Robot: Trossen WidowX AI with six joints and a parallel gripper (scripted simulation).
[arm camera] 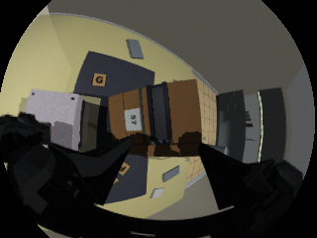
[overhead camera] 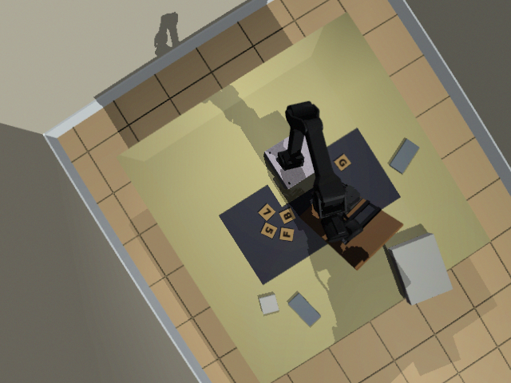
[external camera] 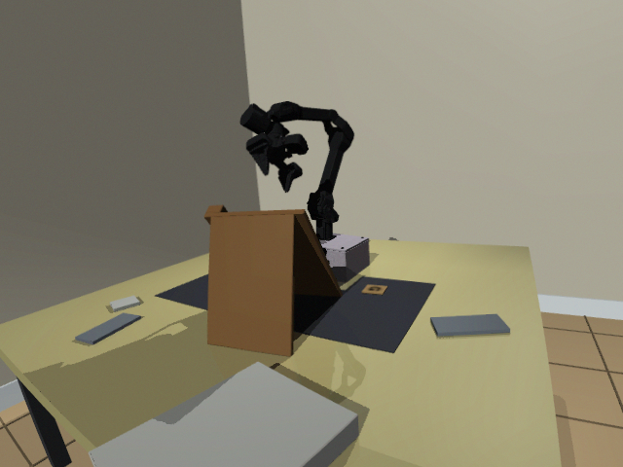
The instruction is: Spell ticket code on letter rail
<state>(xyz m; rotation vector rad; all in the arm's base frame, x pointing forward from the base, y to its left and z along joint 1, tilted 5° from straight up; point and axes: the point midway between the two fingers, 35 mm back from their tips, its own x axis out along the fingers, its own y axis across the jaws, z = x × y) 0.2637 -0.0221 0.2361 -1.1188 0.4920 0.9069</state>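
The ticket [arm camera: 133, 119] on the sloped brown board [overhead camera: 382, 234] [external camera: 248, 281] [arm camera: 184, 109] reads 57. The dark rail [overhead camera: 365, 214] [arm camera: 159, 111] shows no tile in its visible part. Tiles 7 [overhead camera: 267, 211], 5 [overhead camera: 269, 230], F [overhead camera: 286, 234] [arm camera: 124, 169] and one reading B or 8 [overhead camera: 287, 215] lie together on the dark mat [overhead camera: 263, 263] [external camera: 372, 332] [arm camera: 119, 61]. Tile G [overhead camera: 342, 162] [external camera: 375, 289] [arm camera: 99, 79] lies apart on its other side. My gripper [overhead camera: 344, 232] [external camera: 275, 182] [arm camera: 165, 143] is open and empty, above the board.
A large pale box [overhead camera: 422, 267] [external camera: 241, 416] stands behind the board. Grey-blue blocks [overhead camera: 404, 155] [overhead camera: 304, 309] [external camera: 470, 325] [external camera: 108, 328] and a small white block [overhead camera: 269, 304] [external camera: 125, 303] lie on the counter. A brown raised edge [external camera: 216, 210] [arm camera: 168, 149] borders one board side.
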